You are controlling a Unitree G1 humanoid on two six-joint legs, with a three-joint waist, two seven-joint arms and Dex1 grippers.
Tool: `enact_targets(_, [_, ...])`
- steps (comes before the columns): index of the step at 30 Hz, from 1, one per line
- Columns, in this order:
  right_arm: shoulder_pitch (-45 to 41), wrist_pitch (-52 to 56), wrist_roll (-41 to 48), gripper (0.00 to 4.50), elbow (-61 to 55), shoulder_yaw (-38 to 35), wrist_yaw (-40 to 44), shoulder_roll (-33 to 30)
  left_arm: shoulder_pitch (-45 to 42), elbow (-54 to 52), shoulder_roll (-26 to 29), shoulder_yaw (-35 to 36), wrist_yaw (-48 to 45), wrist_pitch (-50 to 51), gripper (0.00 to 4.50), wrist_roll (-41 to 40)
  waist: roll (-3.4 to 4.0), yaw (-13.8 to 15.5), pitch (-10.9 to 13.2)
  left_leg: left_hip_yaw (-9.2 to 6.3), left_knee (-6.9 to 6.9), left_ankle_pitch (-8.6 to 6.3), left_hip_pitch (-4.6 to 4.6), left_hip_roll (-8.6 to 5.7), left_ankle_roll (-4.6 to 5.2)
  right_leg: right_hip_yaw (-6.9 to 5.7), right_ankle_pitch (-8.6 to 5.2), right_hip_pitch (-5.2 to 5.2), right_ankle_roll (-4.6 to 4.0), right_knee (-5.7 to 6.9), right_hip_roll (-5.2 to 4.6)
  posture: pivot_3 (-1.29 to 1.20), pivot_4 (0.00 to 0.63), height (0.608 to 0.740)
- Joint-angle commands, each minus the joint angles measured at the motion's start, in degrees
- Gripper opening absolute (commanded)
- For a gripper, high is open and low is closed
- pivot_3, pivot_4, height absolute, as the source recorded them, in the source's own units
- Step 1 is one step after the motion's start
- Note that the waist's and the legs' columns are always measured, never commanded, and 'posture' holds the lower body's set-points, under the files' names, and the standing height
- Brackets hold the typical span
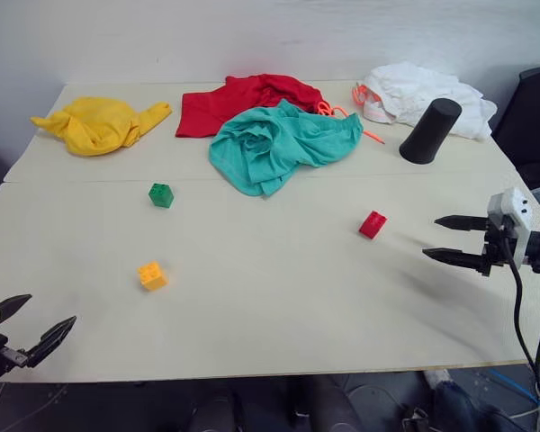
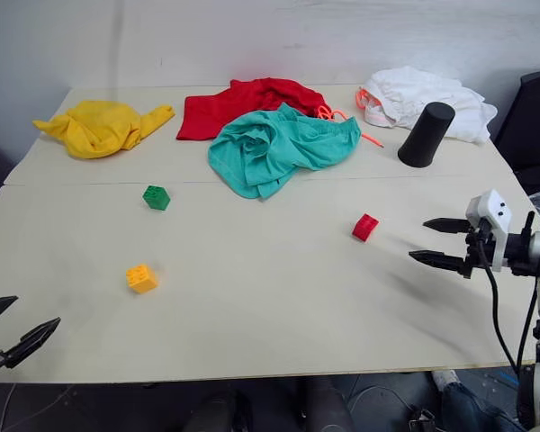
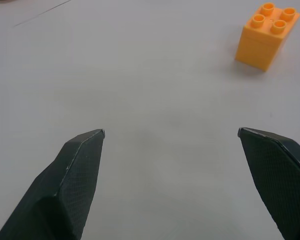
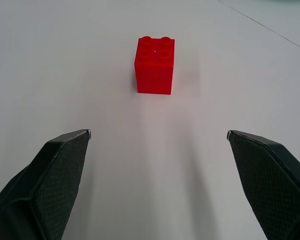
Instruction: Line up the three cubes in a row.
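Three studded cubes lie apart on the pale table (image 1: 252, 306). The green cube (image 1: 161, 194) sits left of centre, the yellow-orange cube (image 1: 152, 275) nearer the front left, and the red cube (image 1: 373, 224) right of centre. My right gripper (image 1: 443, 239) hovers open at the right side, pointing at the red cube (image 4: 155, 65) a short way ahead of its fingers. At the front left corner my left gripper (image 1: 38, 323) is open and empty, with the yellow-orange cube (image 3: 267, 36) ahead and off to one side.
Along the back lie a yellow cloth (image 1: 99, 122), a red cloth (image 1: 238, 99), a teal cloth (image 1: 279, 144) and a white cloth (image 1: 418, 90). A black cone-shaped cup (image 1: 429, 131) stands upside down at the back right. A dark chair (image 1: 533, 117) is beyond the right edge.
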Motion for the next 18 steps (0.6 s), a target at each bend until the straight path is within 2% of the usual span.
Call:
enact_targets(1, [0.6, 1.9, 1.8, 4.50, -3.8, -1.9, -0.8, -0.5, 0.3, -1.8, -0.5, 2.4, 1.6, 0.9, 4.49, -1.1, 0.00, 0.0, 0.0, 0.00, 0.00, 0.00, 0.00, 0.00, 0.00, 0.00, 0.00, 0.00, 0.00, 0.00, 0.00, 0.00, 0.150, 0.740])
enact_targets(18, [3.7, 5.2, 3.1, 4.50, -9.9, -2.9, -4.6, -1.1, -0.1, -2.3, -0.4, 0.3, 3.6, 1.7, 4.49, 0.1, 0.00, 0.0, 0.0, -0.01, -0.01, 0.00, 0.00, 0.00, 0.00, 0.00, 0.00, 0.00, 0.00, 0.00, 0.00, 0.00, 0.150, 0.740])
